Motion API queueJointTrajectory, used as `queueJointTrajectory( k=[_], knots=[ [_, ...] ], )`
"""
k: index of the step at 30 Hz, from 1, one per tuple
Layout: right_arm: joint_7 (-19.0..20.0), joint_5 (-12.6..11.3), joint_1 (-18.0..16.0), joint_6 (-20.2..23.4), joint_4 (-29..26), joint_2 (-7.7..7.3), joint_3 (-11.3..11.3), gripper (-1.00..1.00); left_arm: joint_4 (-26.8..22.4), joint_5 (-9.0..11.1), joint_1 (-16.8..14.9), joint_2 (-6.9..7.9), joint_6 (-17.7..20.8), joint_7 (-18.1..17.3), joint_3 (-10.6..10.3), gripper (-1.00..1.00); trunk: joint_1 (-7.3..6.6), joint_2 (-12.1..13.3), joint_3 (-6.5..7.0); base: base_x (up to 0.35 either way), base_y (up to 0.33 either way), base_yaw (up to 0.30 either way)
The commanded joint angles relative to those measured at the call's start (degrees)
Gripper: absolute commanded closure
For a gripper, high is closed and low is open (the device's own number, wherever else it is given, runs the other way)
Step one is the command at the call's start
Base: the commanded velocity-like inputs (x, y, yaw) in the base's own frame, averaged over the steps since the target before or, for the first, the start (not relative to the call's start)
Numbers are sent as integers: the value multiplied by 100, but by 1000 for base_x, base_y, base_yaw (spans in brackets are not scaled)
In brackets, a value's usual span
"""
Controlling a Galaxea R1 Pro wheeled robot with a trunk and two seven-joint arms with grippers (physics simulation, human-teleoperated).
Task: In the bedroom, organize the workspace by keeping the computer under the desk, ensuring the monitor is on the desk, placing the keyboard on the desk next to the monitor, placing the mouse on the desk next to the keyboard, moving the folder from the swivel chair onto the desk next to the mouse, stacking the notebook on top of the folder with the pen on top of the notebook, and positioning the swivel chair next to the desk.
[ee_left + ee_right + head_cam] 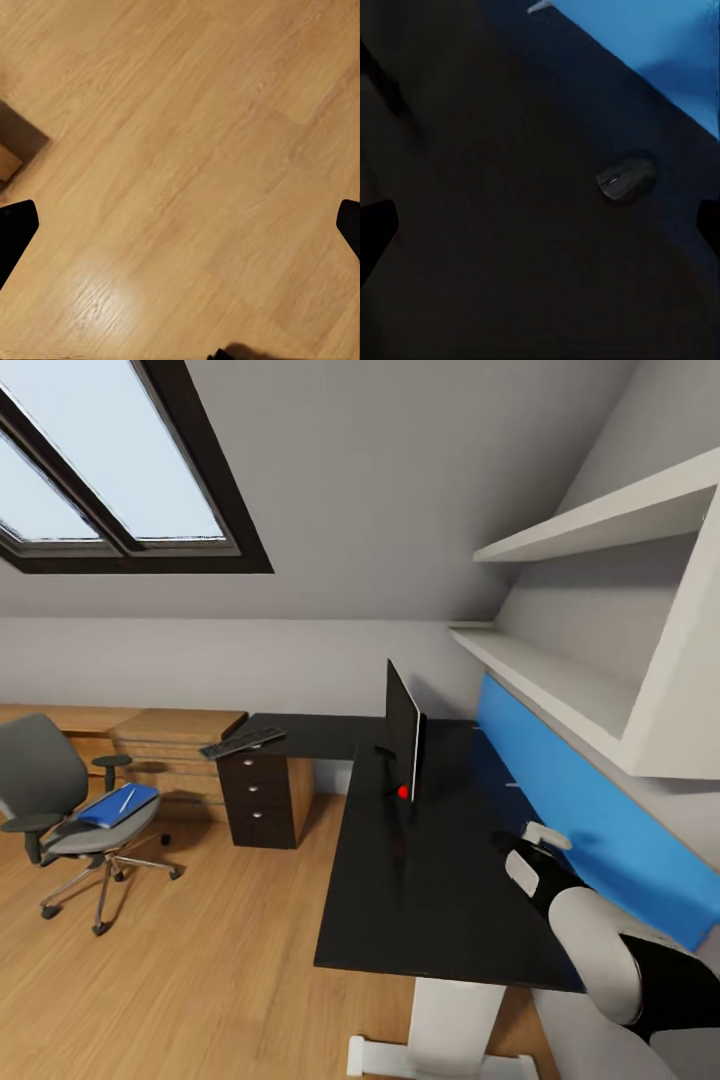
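Over the desk (400,880), right end effector (540,221) spread wide and empty, mouse (624,180) at its 3 o'clock: descend centred, straddle it squarely, close gently, then lift.

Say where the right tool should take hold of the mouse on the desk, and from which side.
Probably from straight above, fingers closing across the narrow flanks of the mouse. It is low, rounded and lies flat on the black desk, so its top gives no edge to pinch. The blue wall panel stands close beside it, which argues against a sideways approach.
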Motion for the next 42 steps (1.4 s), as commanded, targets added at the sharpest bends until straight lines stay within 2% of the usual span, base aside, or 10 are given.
queueJointTrajectory(
  k=[1,4,8,12,15,16,19,27,33,42],
  knots=[
    [-49,-173,-2,14,-2,-16,-72,-100,-29,50,-2,8,-25,31,50,-100,3,-6,-4,98,-19,0],
    [-168,-512,-5,43,-3,-78,-384,-100,-274,76,-2,124,-29,18,511,-100,3,-6,-4,48,-9,0],
    [-221,-663,-5,20,-8,-115,-535,-100,-541,146,2,329,-35,4,967,-100,3,-6,-4,17,-3,0],
    [-236,-691,-3,-66,-8,-124,-583,-100,-1014,168,9,365,-26,2,1064,-100,3,-6,-4,4,-1,0],
    [-242,-698,-3,-164,-9,-126,-595,-100,-1424,173,26,367,-3,1,1085,-100,3,-6,-4,1,0,0],
    [-263,-701,-2,-275,-9,-127,-601,-100,-1865,176,155,363,18,1,1096,-100,3,-6,-4,0,0,0],
    [-311,-703,-3,-367,-5,-130,-605,-100,-2365,180,416,361,41,1,1102,-100,3,-6,-4,0,0,0],
    [-424,-709,-2,-496,-1,-125,-615,-100,-4049,189,1523,285,73,2,1095,-100,3,-6,-4,0,0,0],
    [-438,-706,0,-523,0,-127,-617,-100,-4338,180,1823,64,89,7,1082,-100,135,-246,-111,0,0,0],
    [-435,-705,2,-534,0,-98,-609,-100,-3722,156,1867,24,85,-6,862,-100,333,-607,-273,0,0,0]
  ],
)
